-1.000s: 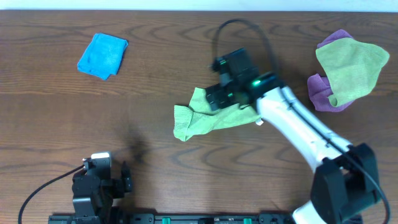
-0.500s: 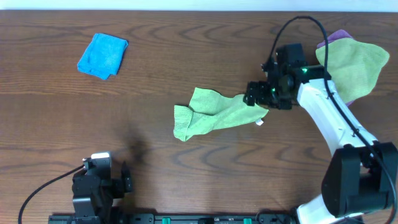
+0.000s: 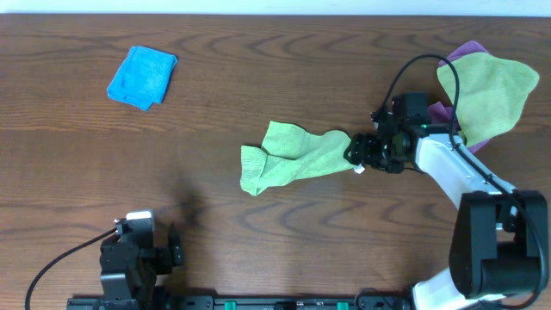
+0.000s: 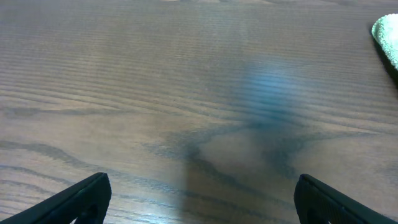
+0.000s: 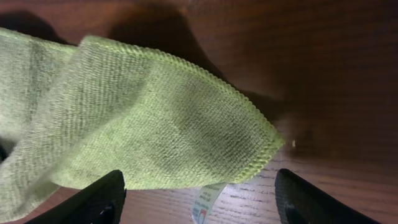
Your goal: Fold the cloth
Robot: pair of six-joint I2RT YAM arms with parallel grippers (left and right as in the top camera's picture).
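While your right gripper [image 5: 198,198] hangs wide open over the tagged corner of the cloth [image 3: 297,155], gripping nothing, your left gripper [image 4: 199,202] sits open and empty, well apart.

My left jaws over the table [image 4: 124,87]
Wide apart, tips at both bottom corners; an edge of the cloth [image 4: 388,36] shows top right.

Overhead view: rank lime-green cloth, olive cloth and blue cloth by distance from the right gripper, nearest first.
1. lime-green cloth: mid-table, its tagged corner right at the right gripper.
2. olive cloth: upper right of the view, behind the arm.
3. blue cloth: upper left, across the table.
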